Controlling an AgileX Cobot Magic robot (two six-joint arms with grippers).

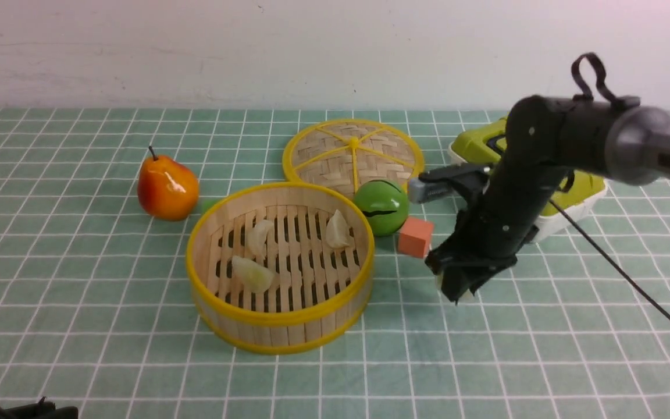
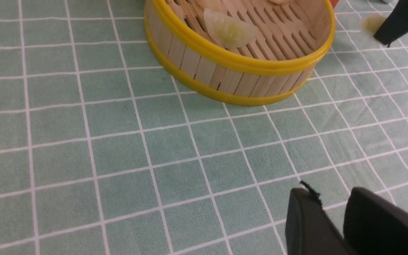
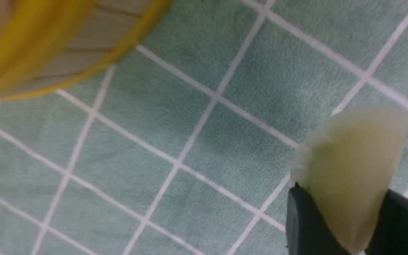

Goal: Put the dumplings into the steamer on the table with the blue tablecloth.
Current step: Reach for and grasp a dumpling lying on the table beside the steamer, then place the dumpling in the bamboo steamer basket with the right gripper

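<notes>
The steamer [image 1: 280, 319] stands mid-table on the blue tablecloth [image 1: 79, 291]. Three dumplings lie on its slats: two whitish [image 1: 259, 235] [image 1: 338, 231] and one greenish [image 1: 252, 273]. My right gripper [image 1: 457, 291] hangs low over the cloth, right of the steamer, pointing down. In the right wrist view it [image 3: 344, 191] is shut on a pale greenish dumpling [image 3: 349, 166], with the steamer wall [image 3: 48, 42] close by. The left gripper [image 2: 329, 193] hovers over bare cloth in front of the steamer [image 2: 239, 58], its fingers slightly apart with nothing between them.
A pear [image 1: 167, 187] sits left of the steamer. Behind the steamer lie a flat woven lid [image 1: 352, 154], a green ball [image 1: 381, 206] and an orange cube [image 1: 415, 237]. A green-and-white object [image 1: 579, 186] sits behind the right arm, whose cable [image 1: 631, 279] trails to the right.
</notes>
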